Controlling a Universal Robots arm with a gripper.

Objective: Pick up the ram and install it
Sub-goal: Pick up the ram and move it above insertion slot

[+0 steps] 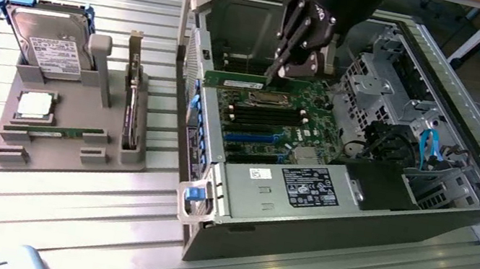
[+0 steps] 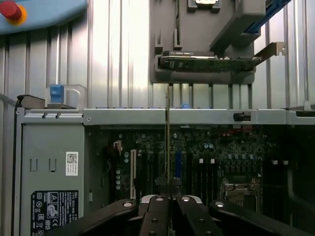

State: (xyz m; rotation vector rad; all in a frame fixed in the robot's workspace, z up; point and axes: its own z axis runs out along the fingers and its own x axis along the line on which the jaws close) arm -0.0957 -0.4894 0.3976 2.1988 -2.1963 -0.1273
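Gripper (image 1: 278, 73) is seen closed narrow on ram (image 1: 249, 82), stick pinched by its top edge, above PC case (image 1: 324, 214) over mobo (image 1: 314, 110). Ram's long axis is set parallel w/ DIMM slots (image 1: 263, 115); slots are judged well beneath.

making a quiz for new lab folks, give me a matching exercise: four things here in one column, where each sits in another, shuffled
1 ram
2 hard drive
3 processor
4 expansion card

a lying flat on the grey holder
b held in the fingers over the motherboard
c standing on edge in a holder slot
d propped up at the holder's end, blue rails

Pairs: 1-b; 2-d; 3-a; 4-c
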